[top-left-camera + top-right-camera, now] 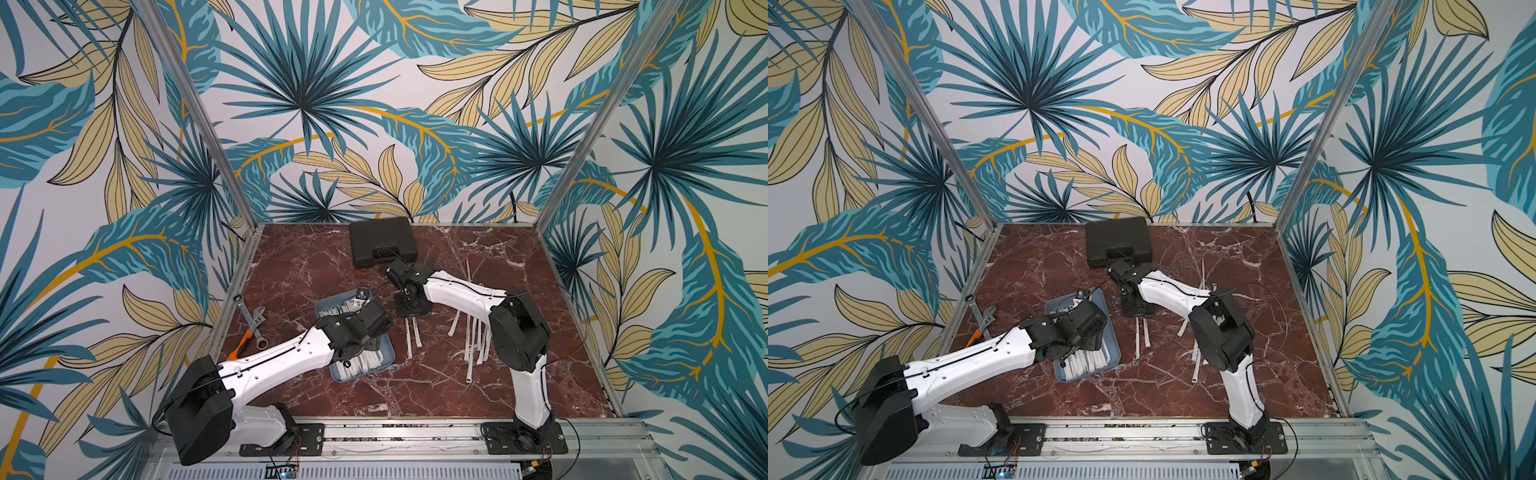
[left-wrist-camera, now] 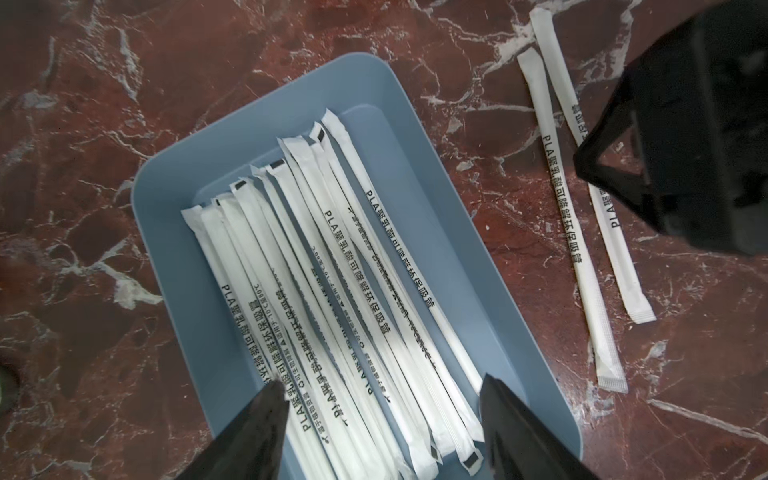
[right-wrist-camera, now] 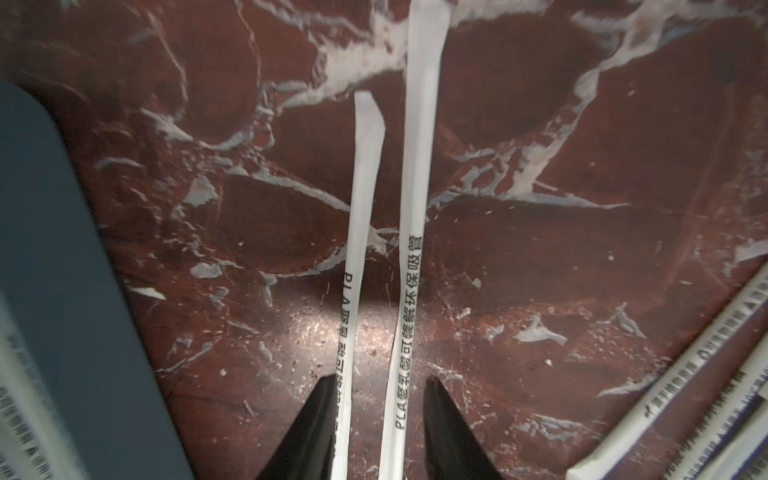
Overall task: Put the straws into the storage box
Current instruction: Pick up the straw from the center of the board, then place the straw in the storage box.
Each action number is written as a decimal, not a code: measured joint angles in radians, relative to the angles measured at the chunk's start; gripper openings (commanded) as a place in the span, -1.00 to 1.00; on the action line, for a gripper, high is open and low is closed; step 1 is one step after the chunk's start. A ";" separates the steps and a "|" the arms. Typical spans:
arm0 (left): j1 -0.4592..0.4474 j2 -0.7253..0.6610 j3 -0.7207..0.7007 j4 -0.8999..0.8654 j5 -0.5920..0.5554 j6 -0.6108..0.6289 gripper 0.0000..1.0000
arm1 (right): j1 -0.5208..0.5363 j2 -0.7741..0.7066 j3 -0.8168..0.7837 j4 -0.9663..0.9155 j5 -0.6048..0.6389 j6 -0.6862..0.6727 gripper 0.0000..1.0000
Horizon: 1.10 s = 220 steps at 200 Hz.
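Plainly, the jaws of the left gripper (image 2: 382,382) hang apart, empty, over the shallow blue-grey plastic storage box (image 2: 232,137), partly filled with white paper-wrapped straws (image 2: 332,270). Right of the box, the right gripper (image 3: 380,378) has its jaws apart astride two straws (image 3: 409,249) on the table (image 3: 582,270), probably ungripped; next: close, lift.

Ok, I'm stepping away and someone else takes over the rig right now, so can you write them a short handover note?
Left gripper: open, empty, over the shallow blue-grey plastic storage box.
Right gripper: open, low over the red marble table, straddling two white paper-wrapped straws lying beside the box.
Done: a bundle of straws lies lengthwise in the box.
Left: that pair, plus a loose scatter of straws on the table by the right arm.
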 measured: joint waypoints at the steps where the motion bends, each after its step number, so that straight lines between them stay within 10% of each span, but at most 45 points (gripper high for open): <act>1: 0.000 0.000 0.000 0.000 0.000 0.000 0.56 | 0.001 0.002 0.000 0.000 -0.002 0.000 -0.25; 86: 0.003 -0.023 -0.005 -0.005 -0.033 -0.008 0.60 | 0.010 0.053 -0.011 0.060 -0.038 0.019 -0.81; 160: 0.252 -0.376 -0.191 0.047 0.030 -0.026 0.62 | 0.145 -0.090 0.078 0.066 -0.195 -0.069 -0.82; 220: 0.267 -0.348 -0.214 0.066 0.119 -0.050 0.62 | 0.156 0.126 0.204 0.082 -0.214 -0.091 -0.82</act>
